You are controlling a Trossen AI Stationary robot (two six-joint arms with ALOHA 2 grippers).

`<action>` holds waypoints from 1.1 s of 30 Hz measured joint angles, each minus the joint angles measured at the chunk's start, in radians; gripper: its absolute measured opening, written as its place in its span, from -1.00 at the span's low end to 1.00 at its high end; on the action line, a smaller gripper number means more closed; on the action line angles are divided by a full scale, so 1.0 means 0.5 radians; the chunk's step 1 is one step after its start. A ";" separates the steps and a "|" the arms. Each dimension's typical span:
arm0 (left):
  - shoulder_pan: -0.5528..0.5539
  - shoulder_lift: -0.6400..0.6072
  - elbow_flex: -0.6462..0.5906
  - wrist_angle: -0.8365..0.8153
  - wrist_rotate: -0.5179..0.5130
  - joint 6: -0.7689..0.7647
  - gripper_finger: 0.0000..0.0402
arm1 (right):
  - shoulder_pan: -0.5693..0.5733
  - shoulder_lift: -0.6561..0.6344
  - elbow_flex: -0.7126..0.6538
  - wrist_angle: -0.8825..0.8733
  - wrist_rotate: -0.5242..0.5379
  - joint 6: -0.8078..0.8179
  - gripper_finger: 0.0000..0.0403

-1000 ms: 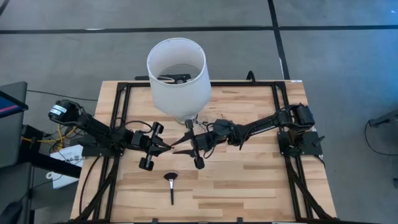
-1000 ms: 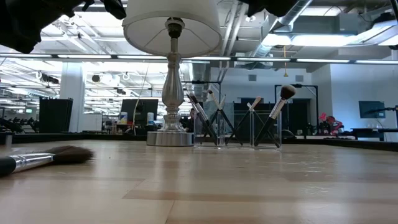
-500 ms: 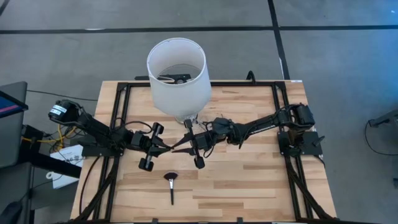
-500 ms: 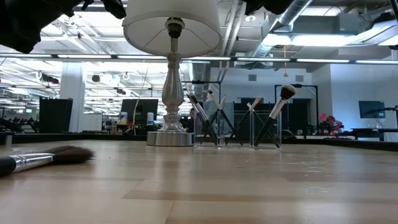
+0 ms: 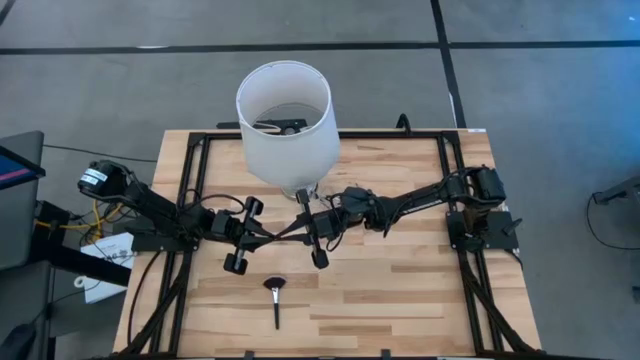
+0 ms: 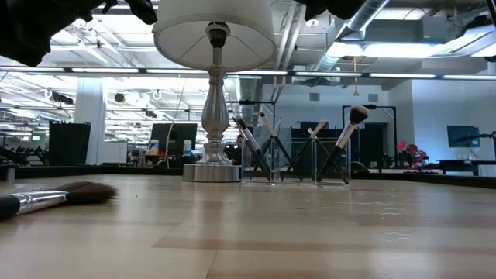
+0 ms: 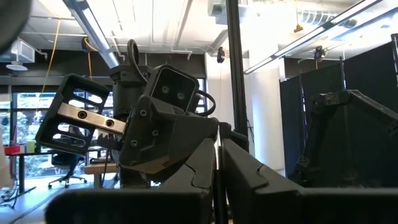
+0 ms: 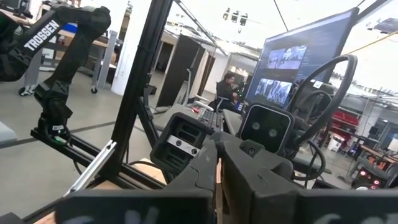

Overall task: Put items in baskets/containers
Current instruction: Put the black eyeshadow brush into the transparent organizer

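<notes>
Black-handled brush (image 5: 283, 236) lies on the table below both grippers at frame centre, left gripper (image 5: 268, 238) and right gripper (image 5: 303, 228) with jaws closed on nothing.

White-shaded lamp (image 5: 284, 122) on wooden table (image 5: 400, 290), monitor (image 8: 297, 53) behind

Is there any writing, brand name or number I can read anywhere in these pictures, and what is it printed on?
"TROSSEN": white capitals on the dark robot arm seen far off in the right wrist view.
Monitor in the right wrist view: shows pictures and some text, too small to read.
White label on the round part at the left arm's base, high view: too small to read.
Nothing else readable.
</notes>
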 joint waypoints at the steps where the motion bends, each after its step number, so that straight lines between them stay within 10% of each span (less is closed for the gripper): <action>1: 0.000 0.000 0.000 -0.001 -0.002 0.001 -0.89 | -0.005 0.000 0.000 -0.002 0.000 0.000 -0.95; 17: -0.002 0.001 -0.025 -0.043 -0.179 0.004 -0.53 | 0.032 -0.052 0.009 -0.436 0.203 0.331 -0.98; 33: 0.001 -0.003 -0.087 -0.001 -0.352 0.002 -0.52 | 0.381 -0.724 -0.014 -2.302 2.115 0.940 -0.99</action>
